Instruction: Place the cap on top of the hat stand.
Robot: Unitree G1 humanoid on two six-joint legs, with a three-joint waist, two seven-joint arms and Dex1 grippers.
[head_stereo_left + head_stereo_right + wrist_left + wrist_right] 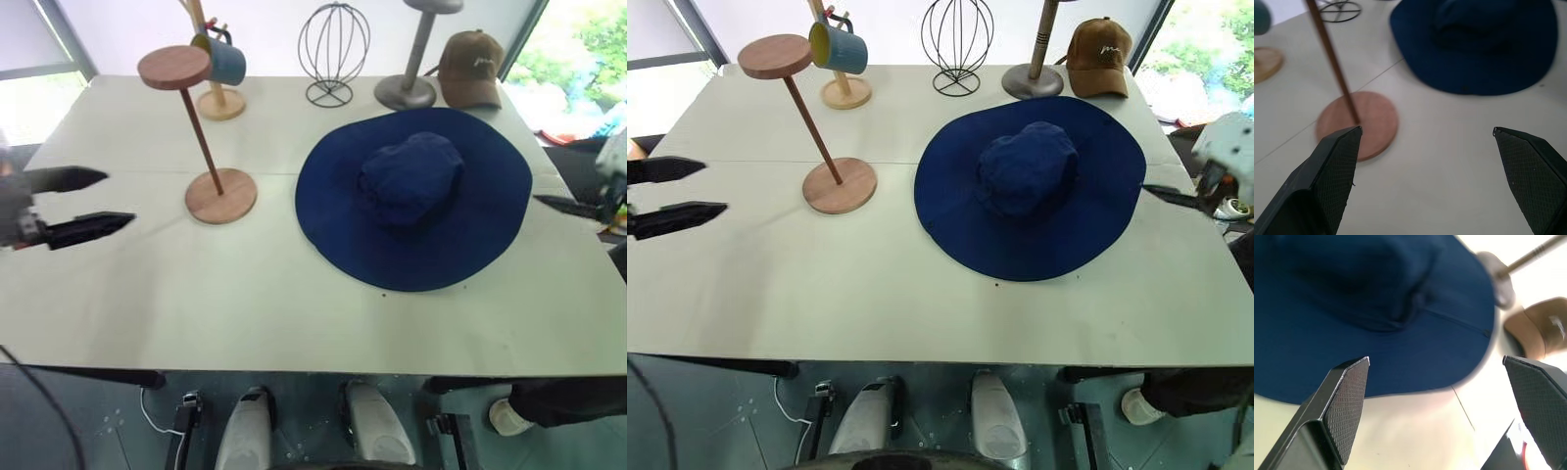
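- The cap [413, 199] lay flat on the white table [294, 313], crown up, right of centre, with nothing holding it. Its crown was slumped and creased; its wide brim spread round on the tabletop.
- In the right wrist view the cap's near brim edge ran off the picture, and no chin cord could be made out.
- The hat stand [201, 137] stood upright to the left of the cap and apart from it, its round base on the table, its thin rod slanting up to a bare disc top.
- The left gripper [108, 201] hovered at the left edge of the table, near the stand's base but not touching it. Its two black fingers stood well apart with nothing between them; the arm behind was cut off by the frame.
- The right gripper [1437, 364] was at the right edge, just beside the cap's brim. The head views showed little more than one finger tip; the right wrist view showed both fingers spread wide and empty.
- At the far side stood a wire globe stand [333, 49], a grey metal stand [411, 59] with its top cut off, a brown baseball cap [470, 67], and a pale wooden stand [217, 88] bearing a blue mug [220, 59]; its upper part was out of frame.
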